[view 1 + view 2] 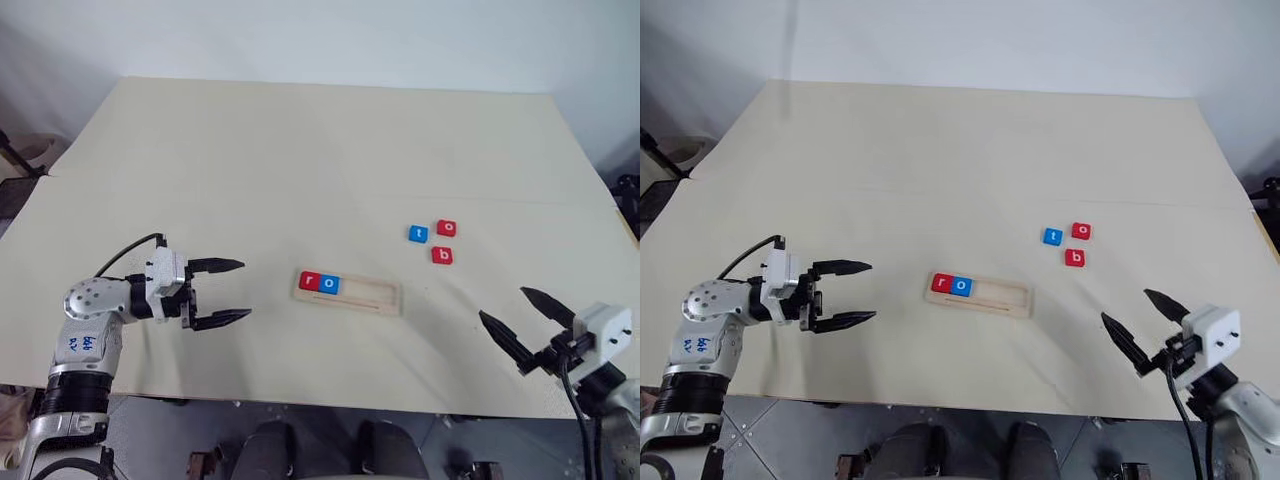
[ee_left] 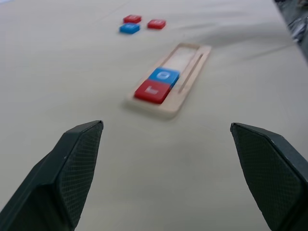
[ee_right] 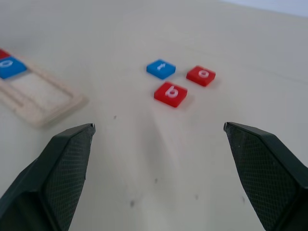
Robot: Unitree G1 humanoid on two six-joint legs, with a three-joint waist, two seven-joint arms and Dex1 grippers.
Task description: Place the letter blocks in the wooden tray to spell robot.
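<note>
On the cloth-covered table (image 1: 300,150) the wooden tray (image 1: 375,297) already held the red r (image 1: 309,282) and blue o (image 1: 330,284) at its left end, leaving room for b (image 1: 442,256), o (image 1: 446,228) and t (image 1: 418,234) clustered well apart, while the left gripper (image 1: 222,293) and right gripper (image 1: 518,318) hovered empty, jaws spread wide.

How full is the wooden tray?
Partly full: the wooden tray holds the red r and blue o at one end; the rest is bare.

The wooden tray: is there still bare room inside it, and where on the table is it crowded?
The wooden tray is bare from the blue o to its right end; red r fills the left end. Crowding is only at the loose t, o and b. The table beyond is bare.
</note>
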